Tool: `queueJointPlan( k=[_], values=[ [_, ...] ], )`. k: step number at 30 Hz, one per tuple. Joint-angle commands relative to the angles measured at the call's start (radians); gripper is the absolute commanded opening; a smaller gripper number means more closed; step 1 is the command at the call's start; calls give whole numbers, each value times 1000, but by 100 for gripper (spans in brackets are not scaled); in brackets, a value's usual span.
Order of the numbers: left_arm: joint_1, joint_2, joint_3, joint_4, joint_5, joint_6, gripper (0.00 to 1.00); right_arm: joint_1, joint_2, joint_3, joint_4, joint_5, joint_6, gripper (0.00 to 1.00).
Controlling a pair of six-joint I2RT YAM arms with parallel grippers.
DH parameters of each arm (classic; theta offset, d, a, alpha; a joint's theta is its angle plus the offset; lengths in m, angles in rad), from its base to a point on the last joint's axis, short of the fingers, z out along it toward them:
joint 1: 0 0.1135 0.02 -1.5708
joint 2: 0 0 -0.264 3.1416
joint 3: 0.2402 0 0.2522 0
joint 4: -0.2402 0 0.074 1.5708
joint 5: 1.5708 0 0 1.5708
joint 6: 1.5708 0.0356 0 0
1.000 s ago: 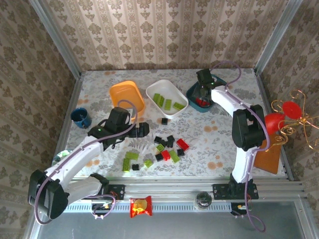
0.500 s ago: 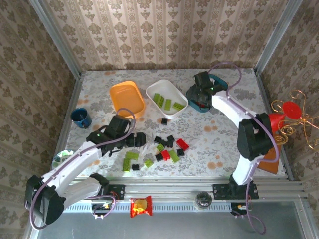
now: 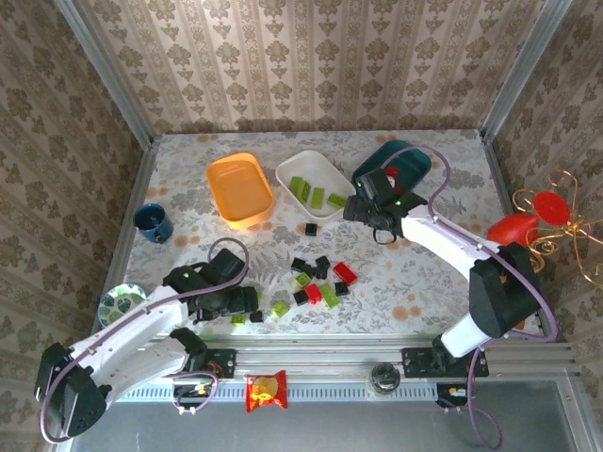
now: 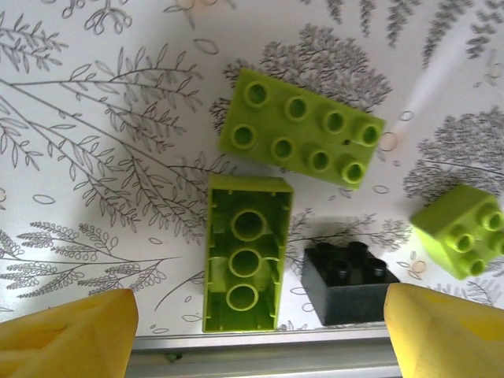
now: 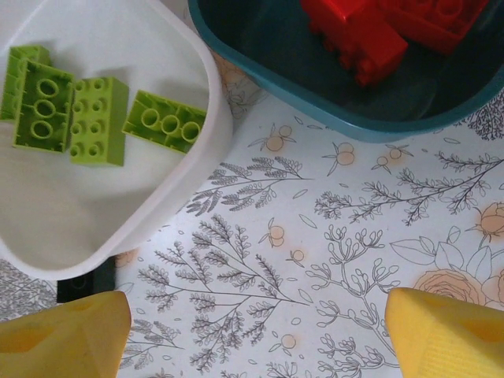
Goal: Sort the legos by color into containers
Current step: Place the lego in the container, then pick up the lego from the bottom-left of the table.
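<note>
left gripper: fingers wide apart, nothing held; has pulled back to the near rail, well near-left of the white tub, above lime bricks and a black brick
loose legos: unmoved, near side of white tub
right gripper: spread, empty; came off the teal tub to white tub's right corner
white tub: lime pieces inside
teal tub: right of white tub, red bricks inside
orange tub: just left of white tub
</note>
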Motion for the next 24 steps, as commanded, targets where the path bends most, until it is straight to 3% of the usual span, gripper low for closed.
queueJointPlan(
  k=[1, 7, 16, 21, 24],
  values=[
    [5, 46, -21, 26, -27, -26, 80, 0, -36, 2, 19, -3, 11, 86],
    [18, 147, -21, 100, -23, 25, 64, 0, -45, -9, 22, -10, 13, 86],
    [53, 237, -65, 184, -2, 73, 59, 0, -89, -27, 18, 4, 9, 86],
    [57, 287, -59, 219, 13, 95, 41, -1, -95, -28, 12, 14, 8, 86],
    [53, 243, -33, 189, 1, 102, 35, -3, -99, -34, 10, 16, 9, 86]
  ],
)
